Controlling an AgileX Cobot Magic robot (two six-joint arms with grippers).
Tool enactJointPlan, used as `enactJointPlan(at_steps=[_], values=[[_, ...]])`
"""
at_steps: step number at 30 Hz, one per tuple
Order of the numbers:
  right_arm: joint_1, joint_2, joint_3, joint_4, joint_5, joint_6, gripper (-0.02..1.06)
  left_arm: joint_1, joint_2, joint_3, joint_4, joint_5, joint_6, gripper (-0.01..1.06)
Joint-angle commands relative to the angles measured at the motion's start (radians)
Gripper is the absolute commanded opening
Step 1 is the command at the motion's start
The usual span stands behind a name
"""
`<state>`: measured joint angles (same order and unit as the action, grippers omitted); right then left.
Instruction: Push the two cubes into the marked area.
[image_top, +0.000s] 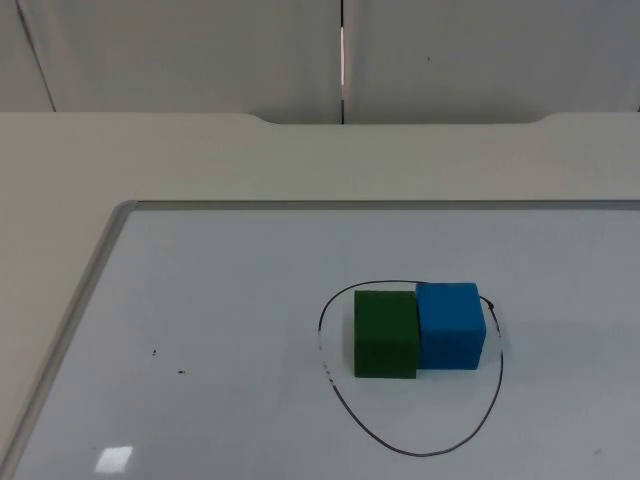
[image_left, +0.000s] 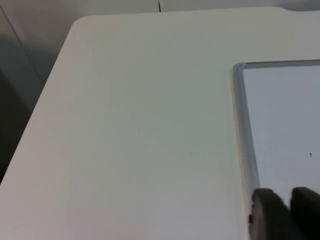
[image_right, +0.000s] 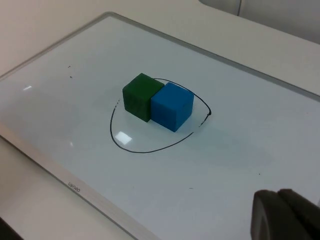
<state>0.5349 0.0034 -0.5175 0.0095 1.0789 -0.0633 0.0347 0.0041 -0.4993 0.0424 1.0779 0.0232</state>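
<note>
A green cube (image_top: 385, 333) and a blue cube (image_top: 451, 325) stand side by side, touching, on a whiteboard (image_top: 240, 310). Both sit within a hand-drawn black loop (image_top: 420, 453), in its upper part, and the blue cube's far corner lies close to the line. From the right wrist view the green cube (image_right: 140, 95) and blue cube (image_right: 172, 105) are well ahead of my right gripper (image_right: 285, 212), which is shut and hangs above the board, apart from them. My left gripper (image_left: 289, 212) is slightly open, over the board's metal frame (image_left: 245, 130), far from the cubes.
The whiteboard's grey frame (image_top: 70, 320) runs along the left and far sides, with bare white table (image_top: 200, 160) beyond it up to the grey partition wall (image_top: 200, 50). The near frame edge (image_right: 75, 187) borders the table in the right wrist view.
</note>
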Motion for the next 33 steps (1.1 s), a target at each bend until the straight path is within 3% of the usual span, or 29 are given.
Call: enactJointPlan(at_steps=[1,4,5,6,10,11,13,14,15,33], values=[[-0.003,-0.003,0.003,-0.002,0.001,-0.004,0.0,0.001,-0.004,0.005,-0.011,-0.001,0.005,0.38],[-0.003,-0.003,0.003,-0.002,0.001,-0.005,0.06,0.001,-0.004,0.005,-0.011,-0.001,0.005,0.95],[-0.003,-0.003,0.003,-0.002,0.001,-0.005,0.06,0.001,-0.004,0.005,-0.011,-0.001,0.005,0.95],[-0.003,-0.003,0.003,-0.002,0.001,-0.005,0.11,0.001,-0.004,0.005,-0.011,-0.001,0.0,1.05],[-0.003,-0.003,0.003,-0.002,0.001,-0.005,0.49,0.001,-0.004,0.005,-0.011,-0.001,0.0,1.04],[-0.003,-0.003,0.003,-0.002,0.001,-0.005,0.49,0.001,-0.004,0.005,-0.011,-0.001,0.0,1.04],[-0.003,-0.003,0.003,-0.01,0.001,-0.003,0.76,0.001,-0.004,0.005,-0.011,-0.001,0.0,1.04],[-0.003,-0.003,0.003,-0.01,0.001,0.003,1.01,0.001,-0.004,0.005,-0.011,-0.001,0.0,1.04],[-0.003,-0.003,0.003,-0.01,0.001,0.003,1.05,0.001,-0.004,0.005,-0.011,-0.001,0.0,1.04],[-0.003,-0.003,0.003,-0.002,0.001,0.003,1.05,0.001,-0.004,0.005,-0.013,-0.001,0.002,1.05]])
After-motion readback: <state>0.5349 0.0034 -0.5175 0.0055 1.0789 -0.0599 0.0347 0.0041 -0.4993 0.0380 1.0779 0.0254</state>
